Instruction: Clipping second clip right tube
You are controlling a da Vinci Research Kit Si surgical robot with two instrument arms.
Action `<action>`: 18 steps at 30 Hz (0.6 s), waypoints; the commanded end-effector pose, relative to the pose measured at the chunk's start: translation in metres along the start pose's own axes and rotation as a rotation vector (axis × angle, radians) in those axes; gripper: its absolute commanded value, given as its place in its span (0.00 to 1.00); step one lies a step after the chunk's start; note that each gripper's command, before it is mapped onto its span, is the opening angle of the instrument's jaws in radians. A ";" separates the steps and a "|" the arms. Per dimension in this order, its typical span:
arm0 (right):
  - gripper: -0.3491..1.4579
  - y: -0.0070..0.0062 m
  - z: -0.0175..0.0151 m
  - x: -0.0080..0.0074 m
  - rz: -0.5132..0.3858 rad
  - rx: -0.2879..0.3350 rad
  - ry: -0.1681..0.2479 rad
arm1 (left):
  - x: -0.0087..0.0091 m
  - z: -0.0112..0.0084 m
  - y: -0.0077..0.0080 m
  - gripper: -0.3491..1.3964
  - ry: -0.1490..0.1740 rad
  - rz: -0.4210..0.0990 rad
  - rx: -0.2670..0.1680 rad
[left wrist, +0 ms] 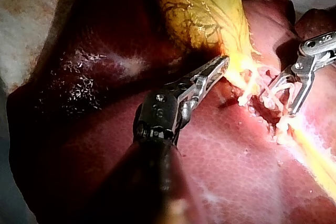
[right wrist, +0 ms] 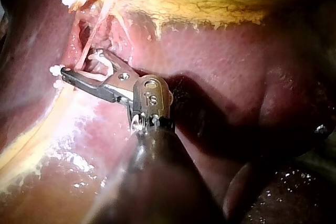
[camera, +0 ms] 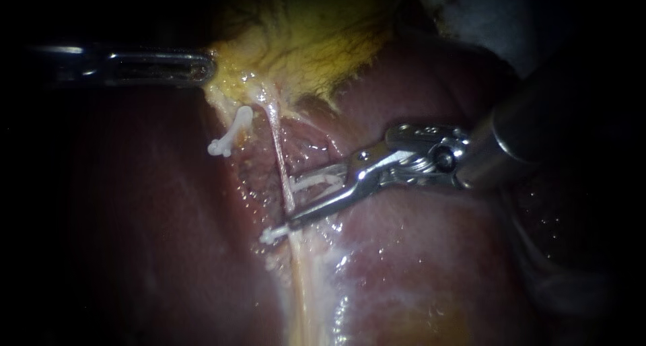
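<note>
The thin pale right tube (camera: 276,141) runs down from the yellow gallbladder (camera: 316,43) across the liver (camera: 417,252). My right instrument (camera: 294,203) straddles this tube. Its jaws stand apart and hold a white open clip (camera: 319,181) whose legs lie on either side of the tube. A second white clip (camera: 271,235) sits on the tube just beyond the lower jaw's tip. A third white clip (camera: 229,139) is on the left tube. My left instrument (camera: 202,66) is shut on the gallbladder's lower edge (left wrist: 236,61) and holds it taut.
Wet, glistening liver flanks the tubes on the left and right. A pale yellowish band (camera: 303,285) continues down from the tubes. In the right wrist view the clip-holding jaws (right wrist: 80,62) lie close over the liver surface.
</note>
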 end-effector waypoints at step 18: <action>0.49 -0.0034 0.0029 -0.0003 0.035 0.301 0.115 | 0.0000 0.0001 0.0000 0.00 0.000 0.000 0.000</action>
